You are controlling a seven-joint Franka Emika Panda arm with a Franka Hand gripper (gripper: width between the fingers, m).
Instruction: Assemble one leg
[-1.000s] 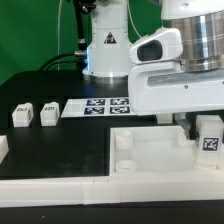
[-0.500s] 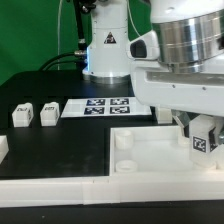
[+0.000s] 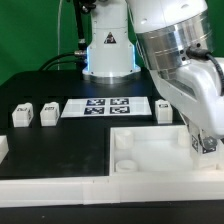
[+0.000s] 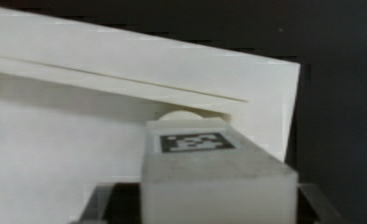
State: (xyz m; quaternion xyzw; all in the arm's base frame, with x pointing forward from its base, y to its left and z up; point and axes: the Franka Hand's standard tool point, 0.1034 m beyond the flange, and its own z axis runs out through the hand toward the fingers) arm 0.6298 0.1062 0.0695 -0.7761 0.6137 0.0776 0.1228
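My gripper [image 3: 205, 136] is shut on a leg [image 3: 208, 144], a small white block with a black-and-white marker. It holds the leg at the near right corner of the large white panel [image 3: 150, 152], tilted, at about panel height. In the wrist view the leg [image 4: 212, 165] fills the space between the gripper [image 4: 212, 206] jaws. Its marker faces the camera, and the panel [image 4: 109, 85] with a round corner socket [image 4: 192, 103] lies just beyond its end. Whether the leg touches the socket is hidden.
Two more legs [image 3: 22, 116] [image 3: 48, 113] stand at the exterior view's left, and another [image 3: 164, 110] behind the panel. The marker board [image 3: 100, 105] lies between them. A white bracket [image 3: 3, 150] and a front rail [image 3: 60, 190] border the black mat. The robot base [image 3: 108, 45] stands behind.
The wrist has tilted and turned over the panel's right corner. The held leg has stayed at about the same height. Nothing else has moved.
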